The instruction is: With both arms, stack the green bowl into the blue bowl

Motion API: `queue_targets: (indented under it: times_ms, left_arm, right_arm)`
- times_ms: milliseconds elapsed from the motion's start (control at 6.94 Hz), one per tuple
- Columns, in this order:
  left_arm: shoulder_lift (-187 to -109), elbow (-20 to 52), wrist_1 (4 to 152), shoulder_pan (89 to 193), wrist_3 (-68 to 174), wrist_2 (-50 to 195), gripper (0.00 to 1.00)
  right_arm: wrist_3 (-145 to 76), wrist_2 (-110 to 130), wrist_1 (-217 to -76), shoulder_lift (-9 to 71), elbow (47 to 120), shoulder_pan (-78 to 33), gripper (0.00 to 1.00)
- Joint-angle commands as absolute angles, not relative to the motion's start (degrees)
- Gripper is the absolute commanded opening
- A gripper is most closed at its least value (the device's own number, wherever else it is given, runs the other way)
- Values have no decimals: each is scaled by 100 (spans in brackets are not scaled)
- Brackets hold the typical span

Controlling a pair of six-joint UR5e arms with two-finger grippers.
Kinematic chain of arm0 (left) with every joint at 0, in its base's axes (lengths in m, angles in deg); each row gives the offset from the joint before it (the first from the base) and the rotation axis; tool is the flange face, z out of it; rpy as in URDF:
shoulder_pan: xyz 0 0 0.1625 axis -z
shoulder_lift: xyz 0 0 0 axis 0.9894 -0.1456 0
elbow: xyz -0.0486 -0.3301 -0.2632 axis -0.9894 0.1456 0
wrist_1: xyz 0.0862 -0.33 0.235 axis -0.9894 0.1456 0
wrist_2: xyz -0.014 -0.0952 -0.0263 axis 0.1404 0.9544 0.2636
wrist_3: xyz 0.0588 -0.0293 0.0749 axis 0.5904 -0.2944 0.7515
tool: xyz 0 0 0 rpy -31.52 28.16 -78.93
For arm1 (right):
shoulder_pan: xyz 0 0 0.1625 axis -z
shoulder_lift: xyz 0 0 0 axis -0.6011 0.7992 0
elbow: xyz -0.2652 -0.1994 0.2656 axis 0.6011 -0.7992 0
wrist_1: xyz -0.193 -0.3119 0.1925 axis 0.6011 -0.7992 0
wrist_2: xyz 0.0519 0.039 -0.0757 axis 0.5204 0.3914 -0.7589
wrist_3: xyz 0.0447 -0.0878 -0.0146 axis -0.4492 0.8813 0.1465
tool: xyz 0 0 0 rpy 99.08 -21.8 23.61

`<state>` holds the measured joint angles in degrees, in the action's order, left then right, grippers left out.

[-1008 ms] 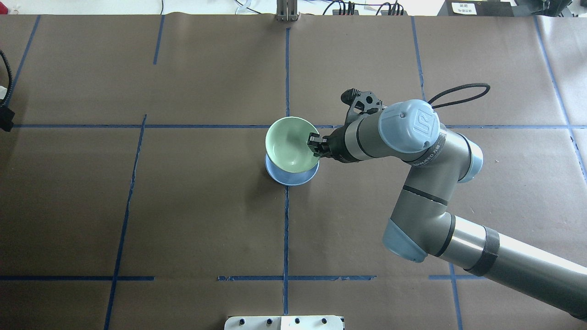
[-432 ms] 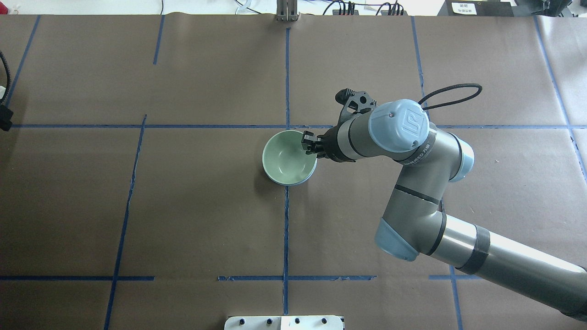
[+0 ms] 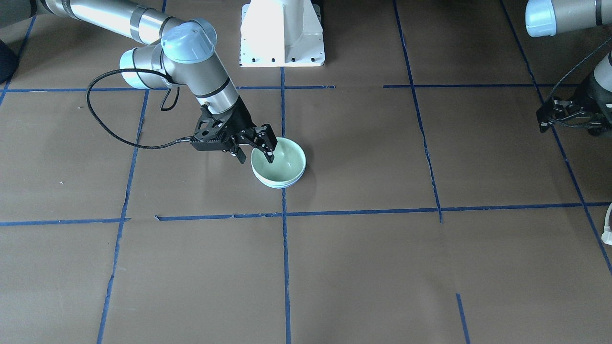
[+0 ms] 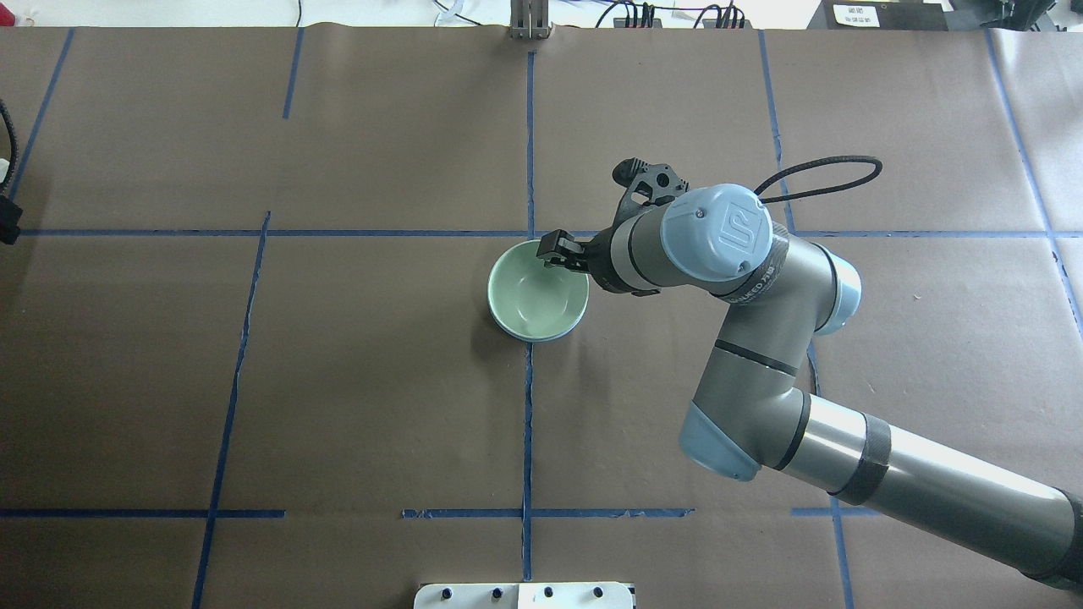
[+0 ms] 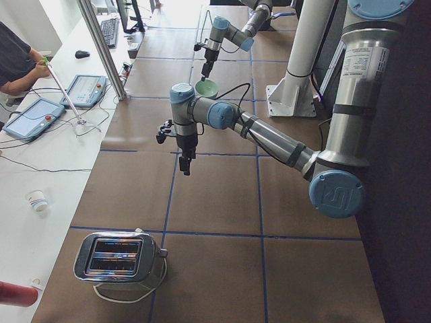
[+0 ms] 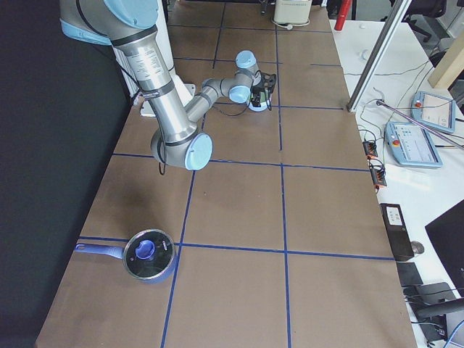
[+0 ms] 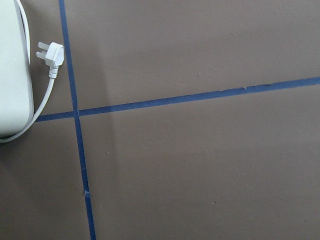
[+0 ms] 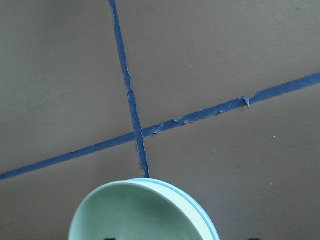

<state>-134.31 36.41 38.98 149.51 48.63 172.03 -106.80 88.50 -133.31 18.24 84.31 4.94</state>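
The green bowl sits nested inside the blue bowl at the table's middle, by the crossing of the tape lines. Only a thin blue rim shows below the green one. The pair also shows in the front view, with the green bowl over the blue rim. My right gripper is open at the bowls' right far rim. In the front view the right gripper has one finger inside the green bowl and one outside. My left gripper hangs far off at the table's left side, empty; I cannot tell its jaws.
The white pedestal base stands at the robot's side. A toaster and its white plug lie at the left end. A lidded blue pot lies at the right end. A black cable loops off the right wrist.
The green bowl, held tilted above the blue bowl a second ago, now rests level inside it. My right gripper has let go of the rim and shifted a little left and farther away.
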Motion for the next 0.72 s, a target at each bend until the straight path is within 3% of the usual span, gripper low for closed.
queue_targets:
  times_ms: [0,288,576]
  left_arm:
    - [-13399,3644,3909,14966,4871,17203,100]
    - [-13381,3531,3892,15219,5402,17307,100]
    - [-13346,2648,4057,15902,6464,18114,100]
  right_arm:
    - [-10610,9026,-13846,1897,8695,294,100]
    - [-8845,9421,-15493,2047,9414,-83,100]
    - [-7058,10339,-15828,2659,9602,-1054,100]
